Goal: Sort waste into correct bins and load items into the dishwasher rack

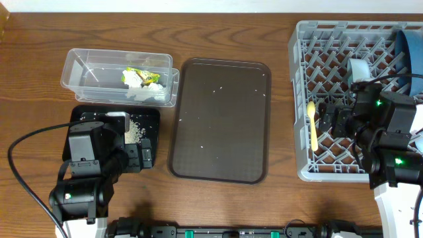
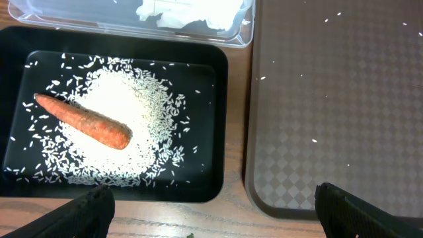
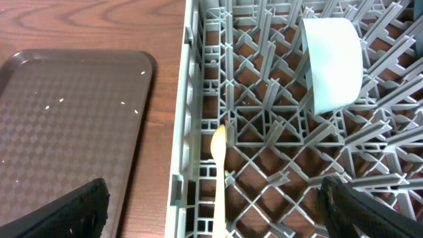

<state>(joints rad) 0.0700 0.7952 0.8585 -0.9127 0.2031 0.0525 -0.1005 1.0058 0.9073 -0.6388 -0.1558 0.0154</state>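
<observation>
Sorting looks done; your left gripper [image 2: 211, 195] and right gripper [image 3: 215, 198] hang wide, empty.
Overhead: wrappers [image 1: 140, 78] in clear tub [image 1: 73, 63], spoon [image 1: 311, 125] along rack's [image 1: 301, 66] left wall. Left wrist: carrot [image 2: 86, 123] on rice [image 2: 142, 112] in black tray [image 2: 211, 158], food waste apart. Right wrist: spoon lies flat.

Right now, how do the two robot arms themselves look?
Both arms are black with white bases. The left arm has a grey block and a black cable; the right arm shows green lights. End effector fingers are black.
</observation>
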